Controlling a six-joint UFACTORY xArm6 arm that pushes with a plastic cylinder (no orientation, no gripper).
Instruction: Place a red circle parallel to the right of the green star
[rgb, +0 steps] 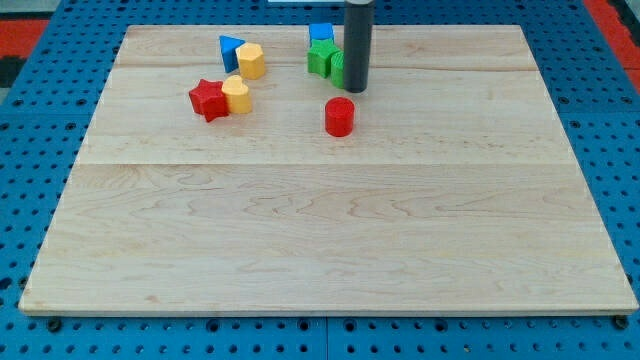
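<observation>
The red circle block stands on the wooden board just above the board's middle line. The green star lies near the view's top, with a second green block, partly hidden by the rod, against its right side. My tip is at the lower end of the dark rod, right beside the green blocks on their right, and a little above and right of the red circle, apart from it.
A blue block sits just above the green star. A blue triangle and a yellow block lie at the top left. A red star touches another yellow block below them. The board lies on a blue pegboard.
</observation>
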